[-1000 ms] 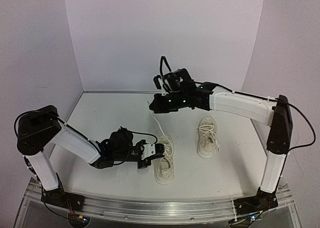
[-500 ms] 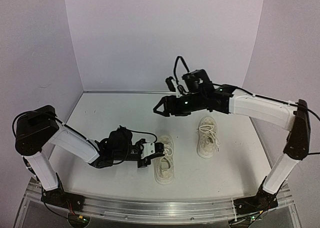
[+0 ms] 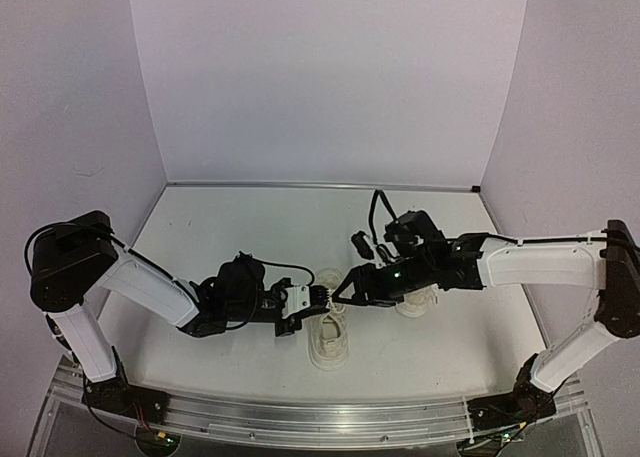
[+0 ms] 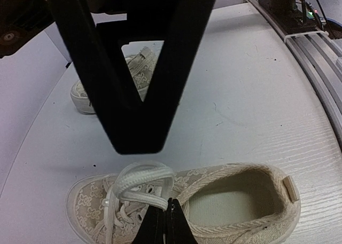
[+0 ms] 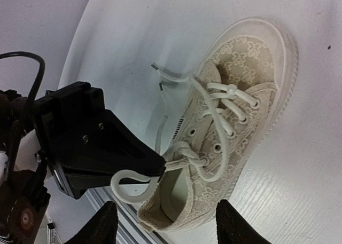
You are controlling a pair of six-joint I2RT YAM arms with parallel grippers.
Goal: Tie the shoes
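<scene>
The near shoe (image 3: 329, 343) is a cream patterned sneaker with white laces, also seen in the left wrist view (image 4: 235, 201) and the right wrist view (image 5: 240, 116). My left gripper (image 3: 318, 299) is shut on a loop of its lace (image 4: 140, 175) beside the tongue, and that loop (image 5: 132, 186) stands up above the pinch. My right gripper (image 3: 341, 289) hangs open just above the same shoe, its fingertips (image 5: 104, 222) either side of the heel end and touching nothing. The far shoe (image 3: 418, 303) lies mostly hidden under the right arm.
Two loose lace ends (image 5: 160, 79) trail on the white table (image 3: 240, 227) beside the near shoe. The right gripper's black fingers (image 4: 176, 68) fill the upper left wrist view, with the far shoe (image 4: 136, 68) behind them. A metal rail (image 3: 330, 417) runs along the near edge.
My right gripper let go of the lace end it held up, opened, and swung down from the back to just over the near shoe. The left gripper kept its pinch.
</scene>
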